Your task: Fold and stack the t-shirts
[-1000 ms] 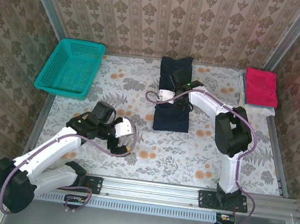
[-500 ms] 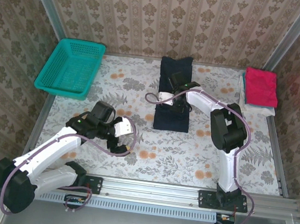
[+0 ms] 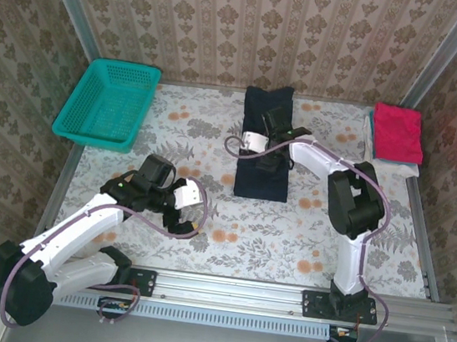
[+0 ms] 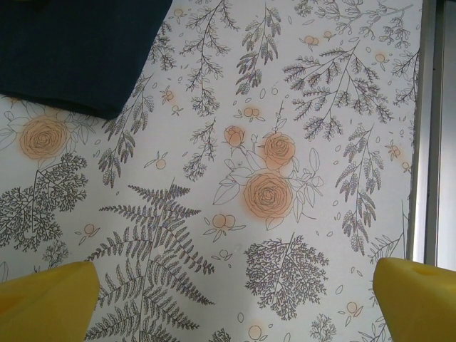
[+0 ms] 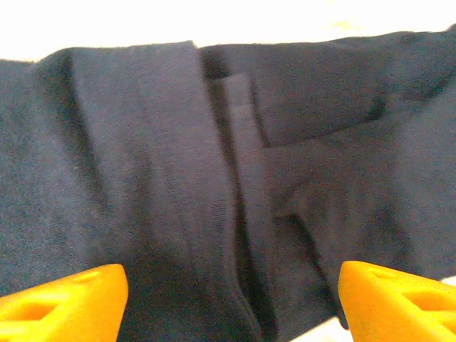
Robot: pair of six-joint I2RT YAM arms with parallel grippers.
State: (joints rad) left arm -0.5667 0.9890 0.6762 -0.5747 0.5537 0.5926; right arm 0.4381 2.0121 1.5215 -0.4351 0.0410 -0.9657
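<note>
my right gripper (image 5: 228, 296) is wide open and empty, over the soft dark navy t-shirt (image 3: 260, 184), part folded by the far edge of the tabletop (image 3: 305, 232). the folded pink t-shirt (image 3: 398, 133) sits on the white one (image 3: 401, 169) in the far right corner. i think the navy one needs more folding, then stacking.

right gripper (image 3: 273, 135) over navy t-shirt (image 3: 260, 184) | pink t-shirt (image 3: 398, 133) atop white t-shirt (image 3: 400, 169), far right

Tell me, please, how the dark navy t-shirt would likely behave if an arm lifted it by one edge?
Probably floppy: the dark navy t-shirt lies in soft, overlapping folds, so a lifted edge would likely droop and unfold. It looks thin and flat on the table, so likely light. Pushed, it would probably bunch up rather than slide whole.
</note>
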